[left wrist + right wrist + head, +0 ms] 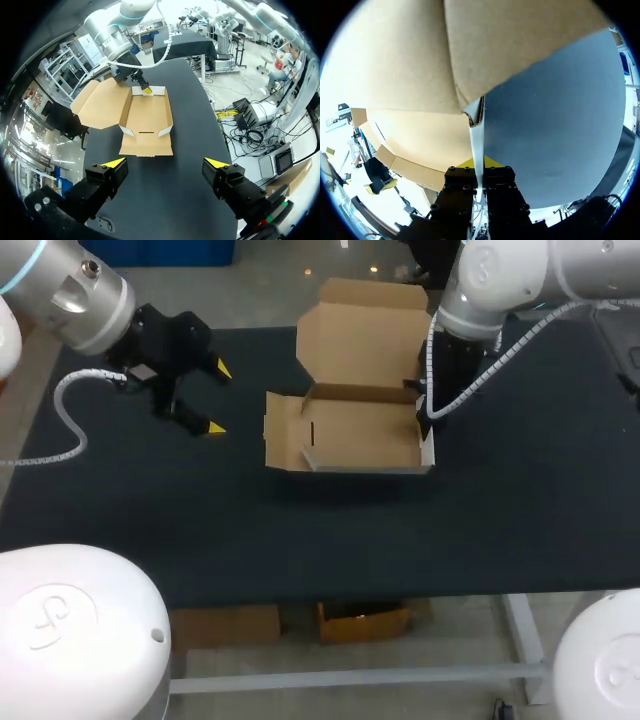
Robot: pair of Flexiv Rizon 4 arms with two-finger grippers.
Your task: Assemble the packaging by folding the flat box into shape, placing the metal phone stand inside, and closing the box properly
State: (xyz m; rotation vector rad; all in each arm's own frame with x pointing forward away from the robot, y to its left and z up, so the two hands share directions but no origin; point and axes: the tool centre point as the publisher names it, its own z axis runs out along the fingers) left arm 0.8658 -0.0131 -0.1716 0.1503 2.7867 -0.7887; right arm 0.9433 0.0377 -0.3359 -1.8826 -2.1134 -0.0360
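At the far corners of the black table point(320, 540), my left arm point(70, 290) and right arm point(500, 280) are round, white and silver, each with a white ribbed hose point(68, 420). My left gripper point(217, 398) is black with yellow tips; small screws point(465, 188) dot my right gripper point(479, 163).

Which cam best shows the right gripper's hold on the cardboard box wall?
Right wrist view: the brown cardboard box's side wall sits pinched between the right gripper's tips. Head view has the whole box, but the right arm covers the contact. Left wrist view: gripper at the far wall, too small to judge.
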